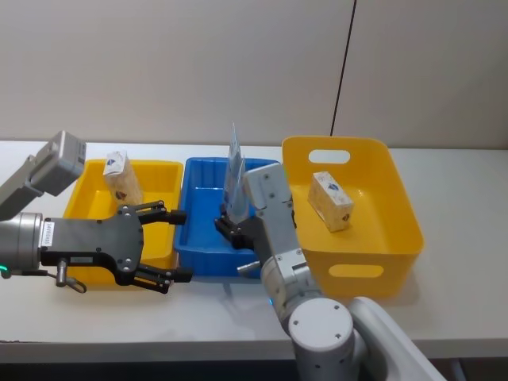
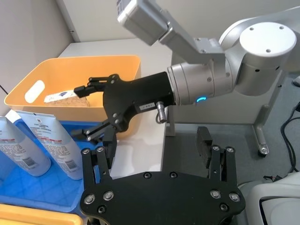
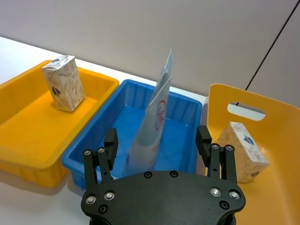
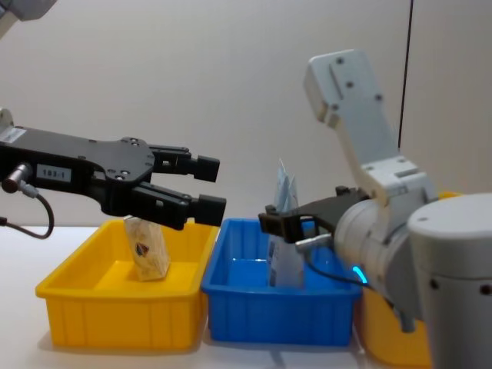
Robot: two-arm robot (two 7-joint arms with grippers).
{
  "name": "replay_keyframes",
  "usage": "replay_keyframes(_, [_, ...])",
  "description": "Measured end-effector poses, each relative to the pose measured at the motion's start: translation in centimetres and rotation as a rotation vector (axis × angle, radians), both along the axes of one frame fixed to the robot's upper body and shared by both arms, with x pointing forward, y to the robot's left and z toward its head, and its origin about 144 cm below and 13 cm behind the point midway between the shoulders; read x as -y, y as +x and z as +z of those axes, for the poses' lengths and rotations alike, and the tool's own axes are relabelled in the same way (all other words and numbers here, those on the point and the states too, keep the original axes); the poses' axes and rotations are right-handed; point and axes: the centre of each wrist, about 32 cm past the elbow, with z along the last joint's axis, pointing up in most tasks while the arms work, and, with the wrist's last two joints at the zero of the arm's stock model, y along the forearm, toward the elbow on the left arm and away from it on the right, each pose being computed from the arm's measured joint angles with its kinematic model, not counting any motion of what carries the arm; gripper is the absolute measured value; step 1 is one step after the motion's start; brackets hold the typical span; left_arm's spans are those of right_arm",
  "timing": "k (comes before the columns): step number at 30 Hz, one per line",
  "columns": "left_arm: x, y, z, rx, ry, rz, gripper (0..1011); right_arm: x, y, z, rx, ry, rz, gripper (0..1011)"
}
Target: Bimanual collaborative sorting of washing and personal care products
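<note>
Two tall pouches [image 1: 235, 167] stand upright in the blue bin [image 1: 208, 255] at frame centre, long axis vertical, just ahead of the wide-spread right gripper [image 3: 157, 138], the nearer arm. The left gripper [image 1: 178, 246], equally wide, hovers lower left.

A white label on the body of the left end effector [image 4: 209, 186], at 9 o'clock in the chest view, reads roughly "183-1". The pale blue-white pouches [image 2: 54, 140] carry barcodes and unreadably small print.
</note>
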Motion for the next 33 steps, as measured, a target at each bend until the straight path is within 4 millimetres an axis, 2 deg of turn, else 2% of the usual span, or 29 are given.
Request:
replay_keyframes(15, [0.0,0.0,0.0,0.000,0.000,0.000,1001,-1.5,0.9,-0.5,0.000,-0.010,-0.004,1004])
replay_keyframes(33, [0.0,0.0,0.0,0.000,0.000,0.000,1001,-1.0,1.7,-0.8,0.024,-0.052,0.054,1003])
